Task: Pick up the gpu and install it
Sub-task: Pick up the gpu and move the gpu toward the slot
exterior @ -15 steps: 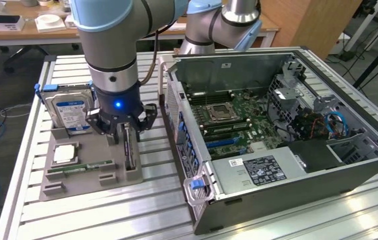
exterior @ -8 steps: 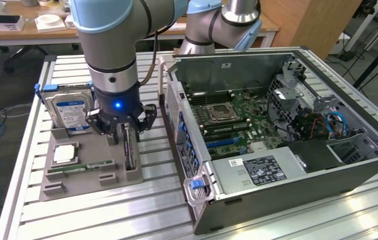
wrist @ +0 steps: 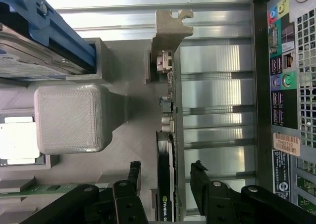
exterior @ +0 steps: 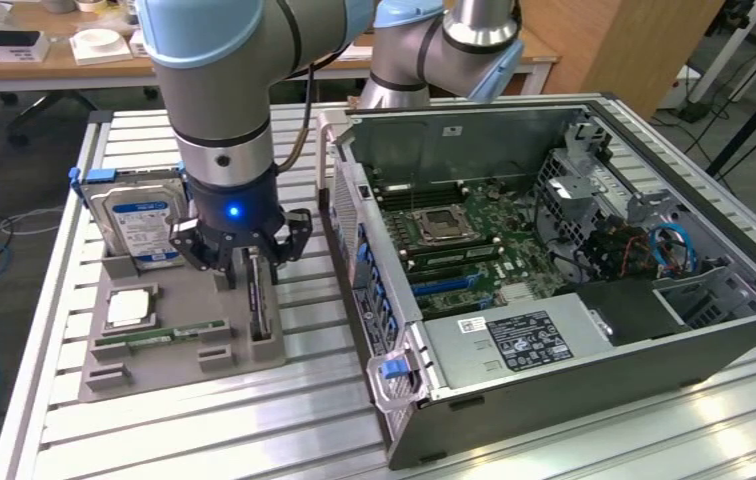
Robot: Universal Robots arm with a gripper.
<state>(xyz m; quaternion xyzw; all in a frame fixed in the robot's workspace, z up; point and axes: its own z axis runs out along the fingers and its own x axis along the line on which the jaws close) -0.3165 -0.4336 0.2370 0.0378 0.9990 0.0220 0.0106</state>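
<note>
My jaws were closest to the lens, black and spread wide apart, holding nothing. 1 finger (wrist: 134, 177) stood on each side of the gpu (wrist: 167, 179), with a visible gap between each finger and the card. So the gpu lay directly between and below my jaws, not off to either side. My closing line ran across its thin thickness, square to its 2 broad faces.

The card stood on edge in a slot of the grey holder (exterior: 165, 360) on the slatted tabletop (exterior: 285, 425), beside the open computer case (exterior: 552, 250). In the exterior view the gpu (exterior: 259, 310) showed as a thin dark blade running from far to near under my wrist. Its long axis ran along the holder, roughly parallel to the ported rear panel of the case. Its silvery bracket (wrist: 170, 28) pointed toward the end of the holder where the hard drive (exterior: 138, 215) stood upright, and the black-faced end ran back beneath me. I judged that I straddled the card well back from the bracket, nearer the middle of its length. The card sat in its slot, not lifted.
</note>
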